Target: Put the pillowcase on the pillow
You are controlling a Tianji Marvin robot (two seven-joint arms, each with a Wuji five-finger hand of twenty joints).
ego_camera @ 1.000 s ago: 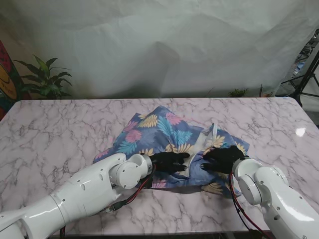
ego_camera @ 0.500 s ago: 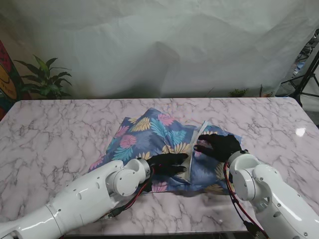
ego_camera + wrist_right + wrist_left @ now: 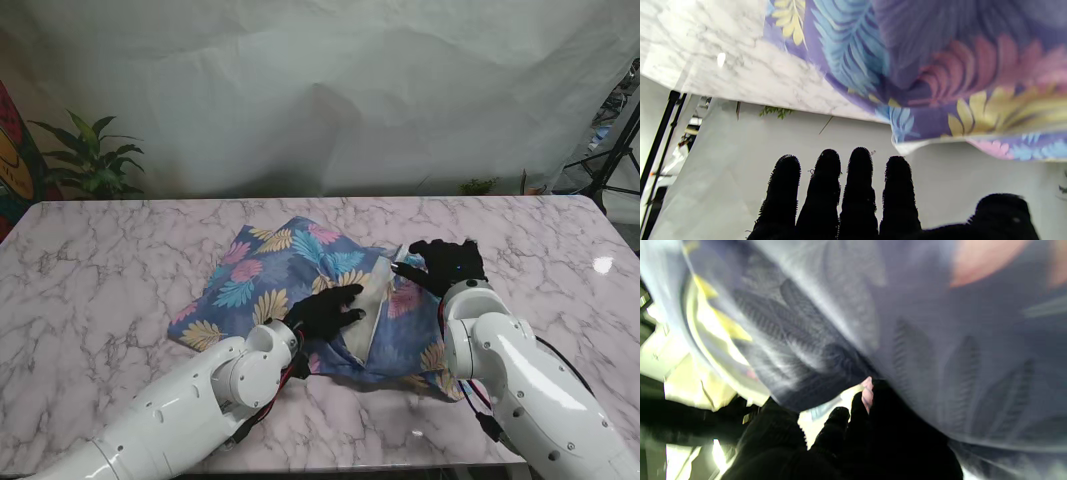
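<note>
- Lying mid-table on the white-veined marble tabletop [image 3: 110, 260], the blue leaf-print fabric pillowcase [image 3: 290, 265] bulges over a white pillow [image 3: 368, 310].
- Black-gloved left hand [image 3: 325, 312] pinches the pillowcase's open edge.
- Black-gloved right hand [image 3: 447, 264] hovers flat, 4 fingers [image 3: 826, 196] straight, holding nothing.

The right hand [image 3: 873, 206] is showing four black-gloved fingers [image 3: 858, 186] stretching straight and close together, with the thumb [image 3: 1002, 213] sitting apart from them; nothing is lying between the fingers and thumb, and they are touching no cloth here. Beyond the fingertips, the pillowcase [image 3: 940, 76], purple with blue, pink and yellow leaves, is spreading over the marble table [image 3: 716, 63]. A white backdrop [image 3: 773, 150] is filling the space behind the fingers. A black stand [image 3: 660, 133] is running along one side, and a bit of green plant [image 3: 775, 111] is peeking out at the table's edge.
</note>
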